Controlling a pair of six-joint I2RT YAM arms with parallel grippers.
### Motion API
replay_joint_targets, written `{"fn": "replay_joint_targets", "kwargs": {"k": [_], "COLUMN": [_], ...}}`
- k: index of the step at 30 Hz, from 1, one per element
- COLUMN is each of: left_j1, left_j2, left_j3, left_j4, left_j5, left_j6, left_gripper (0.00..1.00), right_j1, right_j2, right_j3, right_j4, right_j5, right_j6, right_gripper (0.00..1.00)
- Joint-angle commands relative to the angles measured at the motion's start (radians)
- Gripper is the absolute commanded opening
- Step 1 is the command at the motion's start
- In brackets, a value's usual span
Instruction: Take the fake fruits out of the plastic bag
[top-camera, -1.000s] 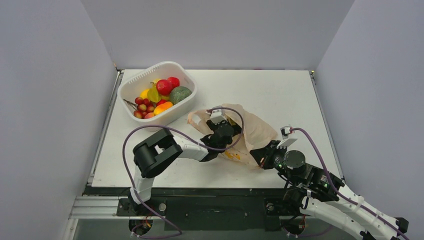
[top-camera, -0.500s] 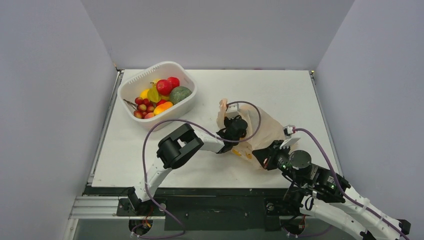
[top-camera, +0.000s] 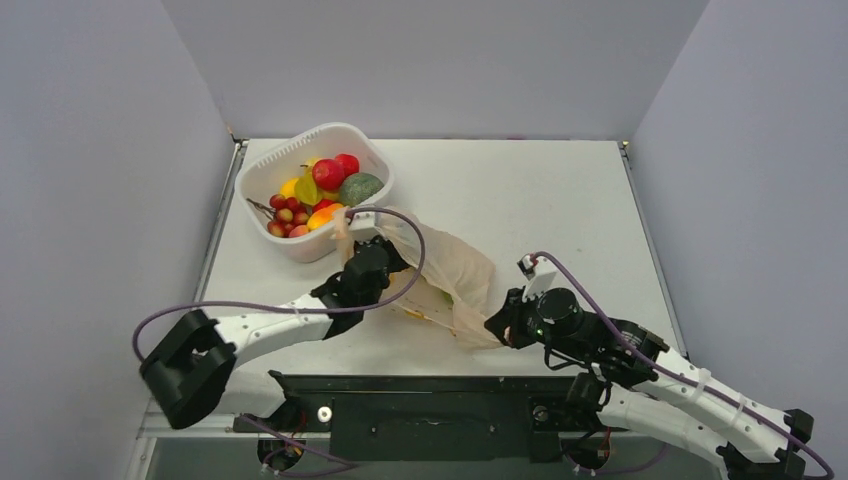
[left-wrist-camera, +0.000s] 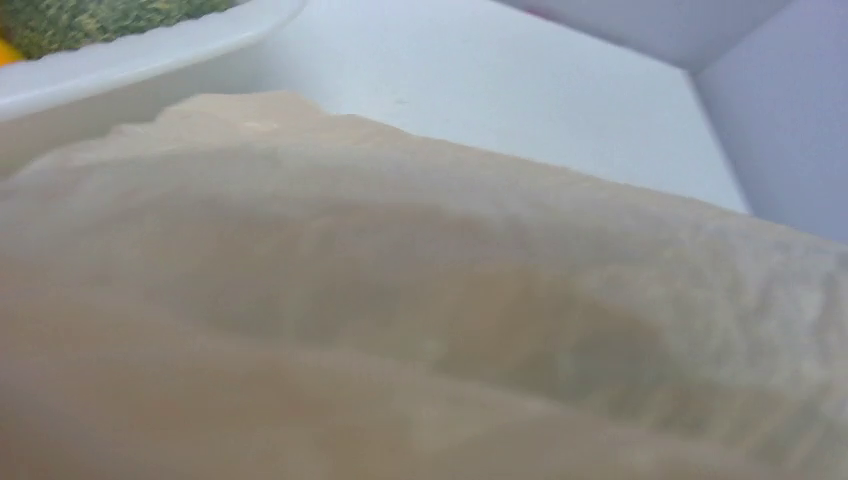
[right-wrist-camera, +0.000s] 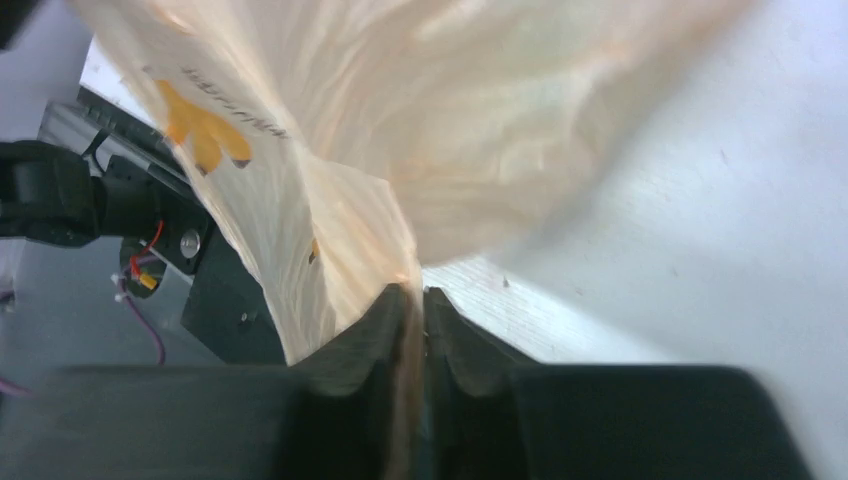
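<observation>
Two-handed work is needed, the bag (top-camera: 455, 272) being flimsy and slippery: one corner is clamped in the right gripper (right-wrist-camera: 415, 300), while the left gripper (top-camera: 362, 260) can't be read.

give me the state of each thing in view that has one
plastic bag, stretched between both hands, contents not clear
right hand, shut on the bag's near end
left hand, under bag film, open or shut not clear
white basket, upright, full of fruit
fake fruits, piled in the basket
</observation>
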Motion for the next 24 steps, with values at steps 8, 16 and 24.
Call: {"fn": "replay_joint_targets", "kwargs": {"k": [8, 16, 24], "left_j1": [-0.015, -0.012, -0.004], "left_j2": [-0.176, -0.210, -0.229], "left_j3": [-0.032, -0.018, -0.046], "left_j4": [-0.203, -0.240, -0.260], "left_j5": [0.309, 0.303, 0.303], "left_j6": [-0.142, -0.165, -0.196], "left_gripper": [0.97, 0.97, 0.97], "right_j1": [0.040, 0.228, 0.277], "right_j2": [0.100, 0.356, 0.516], "right_j3": [0.407, 0.263, 0.068], "right_j4": [-0.262, 0.180, 0.493], "right_j5": [0.156, 0.334, 0.822], "right_j6": [-0.252, -0.472, -0.470], "right_gripper": [0.82, 0.85, 0.68]}}
